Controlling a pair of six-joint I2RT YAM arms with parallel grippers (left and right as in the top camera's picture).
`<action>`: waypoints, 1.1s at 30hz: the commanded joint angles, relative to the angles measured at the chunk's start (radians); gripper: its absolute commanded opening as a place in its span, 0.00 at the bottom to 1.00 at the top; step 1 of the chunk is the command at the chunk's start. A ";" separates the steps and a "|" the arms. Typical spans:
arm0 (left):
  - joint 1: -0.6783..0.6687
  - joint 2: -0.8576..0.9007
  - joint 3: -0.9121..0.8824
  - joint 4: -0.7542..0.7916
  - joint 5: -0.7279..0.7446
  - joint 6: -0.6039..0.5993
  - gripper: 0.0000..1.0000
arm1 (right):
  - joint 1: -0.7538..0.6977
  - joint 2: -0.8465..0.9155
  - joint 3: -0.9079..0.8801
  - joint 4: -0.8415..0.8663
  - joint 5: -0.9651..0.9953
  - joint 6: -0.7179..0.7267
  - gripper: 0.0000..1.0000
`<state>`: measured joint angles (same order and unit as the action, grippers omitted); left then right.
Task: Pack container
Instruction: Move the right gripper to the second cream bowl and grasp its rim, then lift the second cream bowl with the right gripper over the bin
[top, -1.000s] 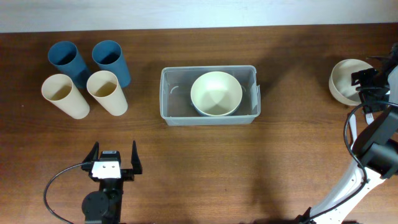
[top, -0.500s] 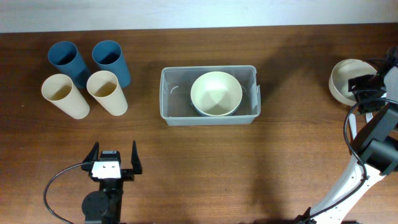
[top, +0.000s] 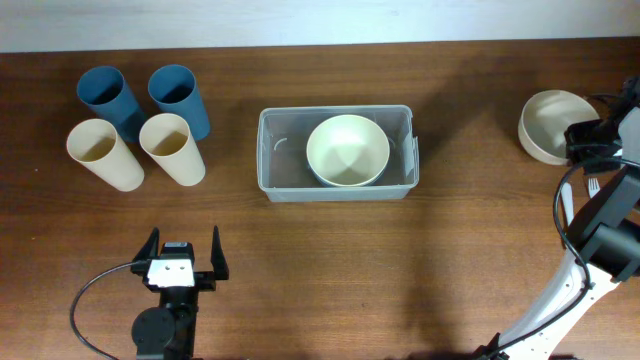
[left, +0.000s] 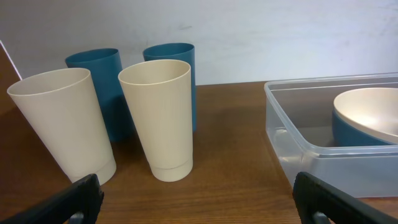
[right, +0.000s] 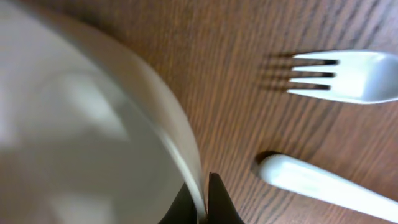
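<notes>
Shifted leftward at upper right, cream bowl (top: 548, 125) sits pinched at its rim by my right fingers (right: 204, 202); left fingers (top: 183, 245) wide. Likely light, stiff container (top: 264, 150): grip rim.

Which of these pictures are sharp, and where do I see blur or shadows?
Right wrist view: the cream bowl is blurred, very near the lens, while the white fork is sharper and its tines throw short shadows on the wood. Left wrist view: the nearest cream cup and the container are sharp and evenly lit. Overhead view: sharp, with only soft shadows.
</notes>
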<state>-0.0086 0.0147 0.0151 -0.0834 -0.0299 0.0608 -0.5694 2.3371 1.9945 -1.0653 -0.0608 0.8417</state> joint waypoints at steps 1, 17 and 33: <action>-0.002 -0.007 -0.006 0.000 0.011 0.012 1.00 | -0.009 -0.007 0.078 0.007 -0.079 -0.055 0.04; -0.002 -0.007 -0.006 0.000 0.011 0.012 1.00 | 0.212 -0.045 0.850 -0.529 -0.459 -0.407 0.04; -0.002 -0.007 -0.006 0.000 0.011 0.012 0.99 | 0.628 -0.047 0.846 -0.634 -0.455 -0.462 0.04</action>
<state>-0.0086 0.0147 0.0151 -0.0834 -0.0299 0.0608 0.0101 2.3138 2.8754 -1.6924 -0.5438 0.3992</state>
